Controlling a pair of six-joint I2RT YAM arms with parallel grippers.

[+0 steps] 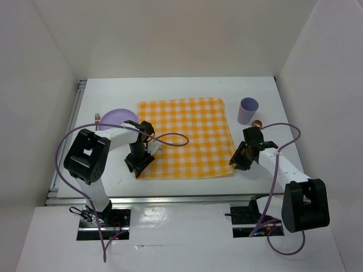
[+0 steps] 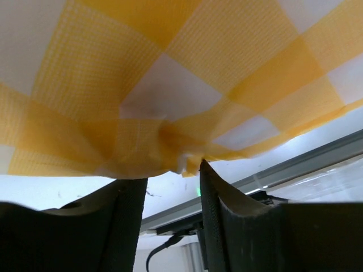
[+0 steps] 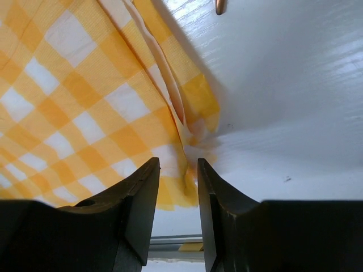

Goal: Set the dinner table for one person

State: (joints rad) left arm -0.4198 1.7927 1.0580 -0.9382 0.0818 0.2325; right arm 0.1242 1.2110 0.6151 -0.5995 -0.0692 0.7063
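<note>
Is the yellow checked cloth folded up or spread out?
Spread out: the yellow-and-white checked square cloth lies flat, only near corners bunched.

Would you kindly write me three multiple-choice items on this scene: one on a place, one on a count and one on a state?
1. Where does the purple plate lie relative to the checked cloth?
A. On top of it
B. On the bare table, to its left
C. Under it

2. How many cups are on the table?
A. None
B. One
C. Three

3. How does the cup stand?
A. Upright
B. On its side
C. Upside down

Answers: 1 B, the plate rests on white tabletop off the cloth's left edge; 2 B, only one lilac cup shows; 3 A, its open mouth faces up.
</note>
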